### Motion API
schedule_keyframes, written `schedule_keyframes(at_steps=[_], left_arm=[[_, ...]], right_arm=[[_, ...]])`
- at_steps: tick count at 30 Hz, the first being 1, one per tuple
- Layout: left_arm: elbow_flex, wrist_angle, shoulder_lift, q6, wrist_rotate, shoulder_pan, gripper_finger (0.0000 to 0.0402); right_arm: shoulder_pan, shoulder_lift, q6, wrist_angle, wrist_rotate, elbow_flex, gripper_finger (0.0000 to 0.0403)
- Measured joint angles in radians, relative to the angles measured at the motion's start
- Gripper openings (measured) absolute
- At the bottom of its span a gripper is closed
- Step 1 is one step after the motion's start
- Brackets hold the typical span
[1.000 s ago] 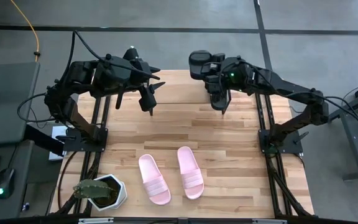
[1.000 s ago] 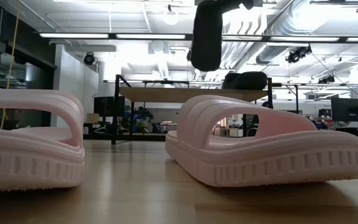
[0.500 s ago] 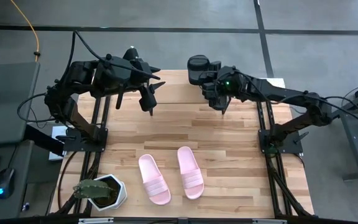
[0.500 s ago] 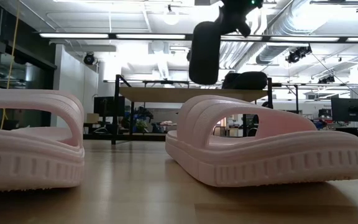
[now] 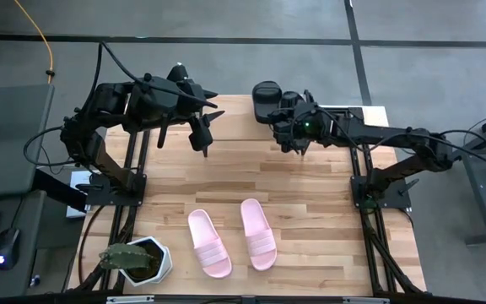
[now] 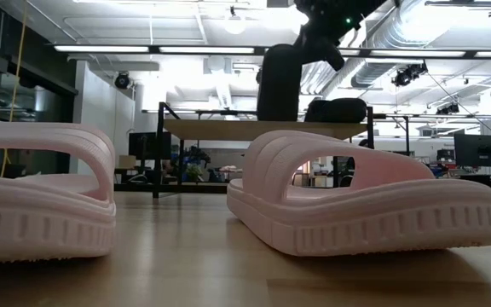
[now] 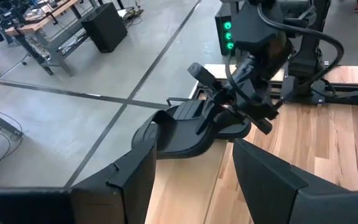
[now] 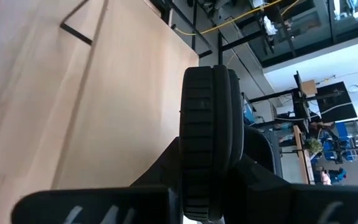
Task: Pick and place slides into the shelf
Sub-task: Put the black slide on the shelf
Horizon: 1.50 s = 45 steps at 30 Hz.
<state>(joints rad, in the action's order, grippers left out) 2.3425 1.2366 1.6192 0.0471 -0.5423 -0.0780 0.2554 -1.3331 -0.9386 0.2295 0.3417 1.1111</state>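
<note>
Two pale pink slides (image 5: 209, 243) (image 5: 259, 234) lie sole down on the table near its front edge, and they fill the low view (image 6: 41, 192) (image 6: 365, 200). My right gripper (image 5: 283, 108) is shut on a black slide (image 5: 267, 91), held above the shelf (image 6: 262, 128) at the table's far side. Another black slide (image 6: 337, 109) rests on the shelf's top board. My left gripper (image 5: 207, 131) is open and empty, hanging above the table's far left part. My right gripper pinches the black slide between its two fingers (image 7: 229, 106) near one end (image 7: 219, 127). The slide sits on edge in the hold, its ribbed side wall (image 8: 209, 124) facing the wrist camera. It is lifted clear, just above the shelf's top board (image 8: 123, 93).
A potted plant (image 5: 137, 260) stands at the table's front left corner. Bare wooden tabletop (image 5: 251, 177) lies between the shelf and the pink slides.
My right gripper has carried the black slide down toward the shelf's top, with the arm stretching out lower. The slide stays in the hold. The pink slides have not moved.
</note>
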Motion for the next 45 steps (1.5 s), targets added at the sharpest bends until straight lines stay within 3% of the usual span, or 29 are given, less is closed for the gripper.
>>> schedule_keyframes(at_steps=[19,45], left_arm=[[0.0,0.0,0.0,0.0,0.0,0.0,0.02],[0.0,0.0,0.0,-0.003,0.0,0.0,0.02]], right_arm=[[-0.028,0.0,0.045,-0.038,0.021,-0.08,0.0037],[-0.094,0.0,0.197,0.129,-0.014,-0.079,0.0049]])
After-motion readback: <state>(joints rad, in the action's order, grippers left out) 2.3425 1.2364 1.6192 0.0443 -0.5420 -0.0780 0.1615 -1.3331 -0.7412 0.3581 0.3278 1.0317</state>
